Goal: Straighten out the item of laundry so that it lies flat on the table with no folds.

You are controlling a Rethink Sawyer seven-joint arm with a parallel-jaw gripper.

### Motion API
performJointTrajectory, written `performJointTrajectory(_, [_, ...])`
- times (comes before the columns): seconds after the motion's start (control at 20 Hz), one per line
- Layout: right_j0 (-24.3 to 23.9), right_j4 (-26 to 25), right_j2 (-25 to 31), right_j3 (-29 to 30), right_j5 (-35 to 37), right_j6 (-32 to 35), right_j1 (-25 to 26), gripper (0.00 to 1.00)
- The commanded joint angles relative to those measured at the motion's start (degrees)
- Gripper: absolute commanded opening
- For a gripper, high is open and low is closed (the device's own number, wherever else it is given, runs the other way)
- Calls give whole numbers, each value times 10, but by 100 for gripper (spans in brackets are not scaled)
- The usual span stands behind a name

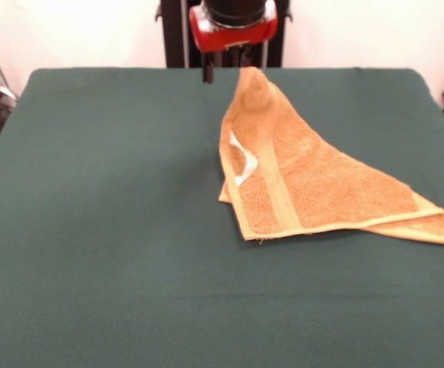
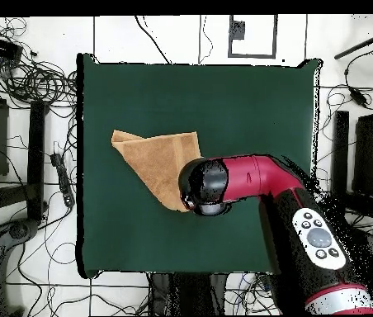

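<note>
The golden-orange towel (image 1: 314,184) lies on the dark green table (image 1: 91,215), right of centre, folded over into a rough triangle. Its woven band and small white tag (image 1: 241,165) show on the left side. One corner is pulled up into a peak at the table's far edge, right under my gripper (image 1: 238,67), which is shut on that corner. In the overhead view the towel (image 2: 153,157) lies left of centre on the table (image 2: 247,107), and the arm's red and black head (image 2: 205,186) covers the gripper and the lifted corner.
The arm (image 2: 305,223) reaches in from the lower right of the overhead view. Cables and stands (image 2: 33,82) lie on the floor around the table. Bare green cloth surrounds the towel on every side.
</note>
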Motion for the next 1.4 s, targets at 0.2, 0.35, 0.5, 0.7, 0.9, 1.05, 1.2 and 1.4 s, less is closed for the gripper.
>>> performJointTrajectory(0.2, [12, -30, 73, -30, 191, -204, -31, 100])
performJointTrajectory(0.35, [3, -29, 84, -23, 188, -200, -37, 100])
performJointTrajectory(0.5, [2, -31, 91, -26, 193, -188, -36, 100])
performJointTrajectory(0.7, [3, -30, 97, -29, 182, -165, -30, 100])
performJointTrajectory(0.9, [-1, 16, 96, -28, 70, -61, -8, 100])
performJointTrajectory(1.05, [4, 32, 87, -37, 25, -11, -5, 100])
performJointTrajectory(1.2, [11, 30, 80, -49, -10, 1, 3, 100])
performJointTrajectory(1.4, [20, 27, 66, -63, -59, 20, 17, 100])
